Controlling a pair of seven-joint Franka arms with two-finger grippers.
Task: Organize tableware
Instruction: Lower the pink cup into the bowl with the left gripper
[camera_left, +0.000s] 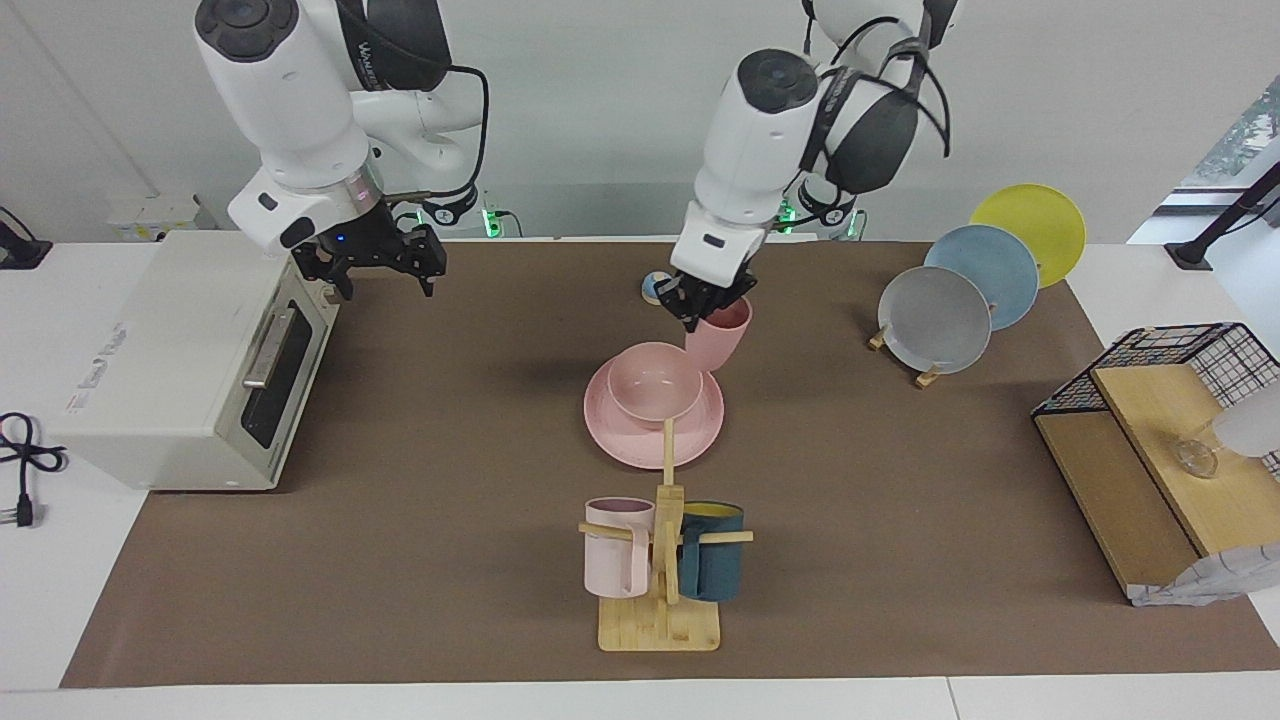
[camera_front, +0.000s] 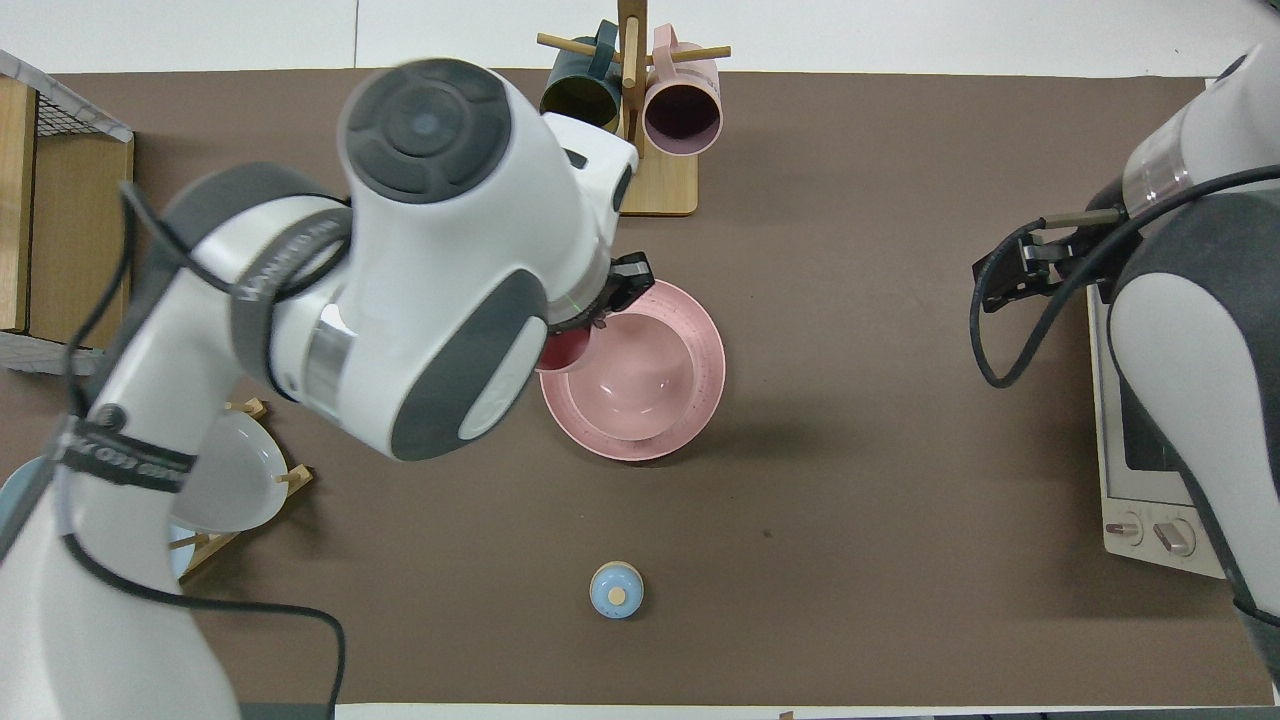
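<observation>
The pink plate (camera_left: 640, 448) lies mid-table with the pink bowl (camera_left: 655, 382) standing in it. Both show in the overhead view, the plate (camera_front: 705, 345) under the bowl (camera_front: 630, 380). My left gripper (camera_left: 706, 305) is shut on the rim of the pink cup (camera_left: 722, 336) and holds it tilted over the plate's edge farther from the toaster oven, beside the bowl. I cannot tell if the cup's base touches the plate. In the overhead view the left arm hides most of the cup (camera_front: 566, 350). My right gripper (camera_left: 382, 268) hangs open and empty over the mat beside the toaster oven (camera_left: 190, 360).
A wooden stand (camera_left: 660, 600) with a pale-pink mug and a teal mug stands farther from the robots than the plate. A rack of grey, blue and yellow plates (camera_left: 945, 315) and a wire basket on wooden shelves (camera_left: 1150, 450) are toward the left arm's end. A small blue round object (camera_left: 655, 287) lies nearer the robots.
</observation>
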